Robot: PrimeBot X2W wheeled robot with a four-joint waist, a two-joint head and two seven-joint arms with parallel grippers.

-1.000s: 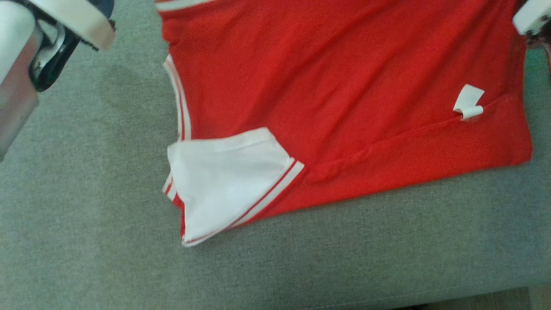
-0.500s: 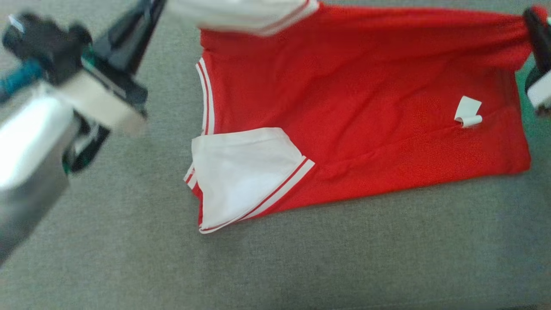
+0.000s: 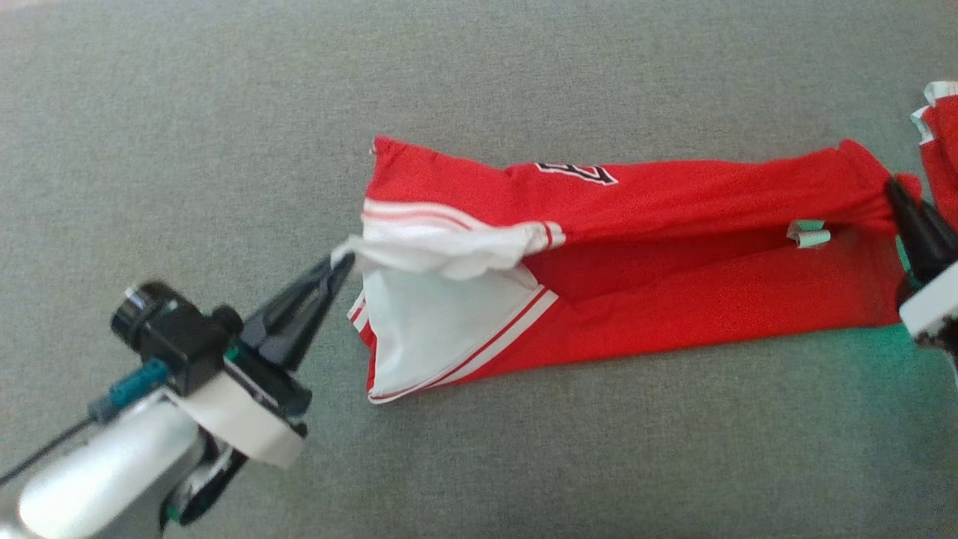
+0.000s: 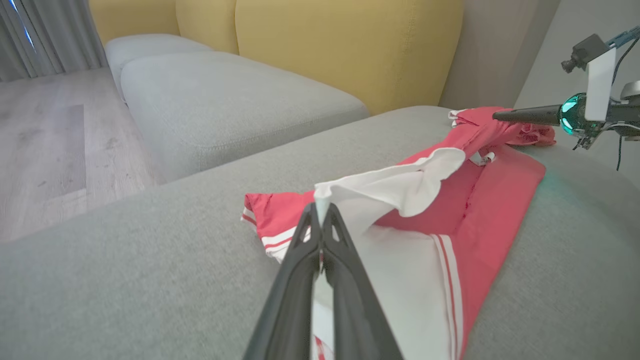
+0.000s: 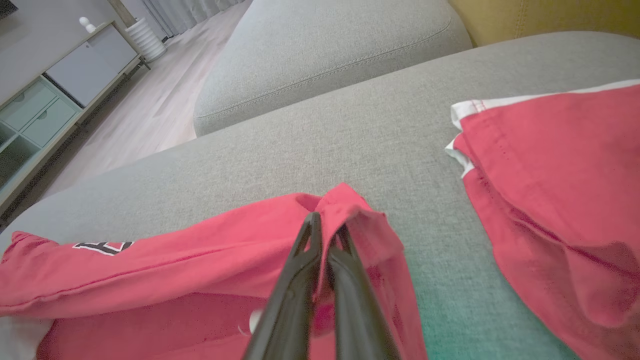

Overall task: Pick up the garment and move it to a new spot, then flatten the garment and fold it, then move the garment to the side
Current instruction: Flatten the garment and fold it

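The garment [image 3: 673, 299], a red shirt with white sleeves, lies doubled lengthwise on the grey sofa cushion [image 3: 224, 112], its far half raised over the near half. It looks light, thin and floppy. It sags between the 2 held points and should drape, stretch and crease rather than keep a shape. I judge the best holds to be seamed edges and corners, taken well apart so the cloth spans taut. The left gripper [image 3: 340, 262] is pinched together on the cuff edge of the upper white sleeve [image 3: 449, 251]. The right gripper [image 3: 891, 187] is clamped on the red hem corner at the opposite end. The head view gives the whole span, the printed number [image 3: 576, 172] and a small label [image 3: 807, 236] inside the fold. The left wrist view adds how little sleeve cloth sits between the fingers [image 4: 300, 280], a hold that could slip, plus the yellow backrest [image 4: 350, 45]. The right wrist view shows the hem bunched around that gripper and a second red garment [image 5: 550, 190] nearby, with bare cushion between the 2.
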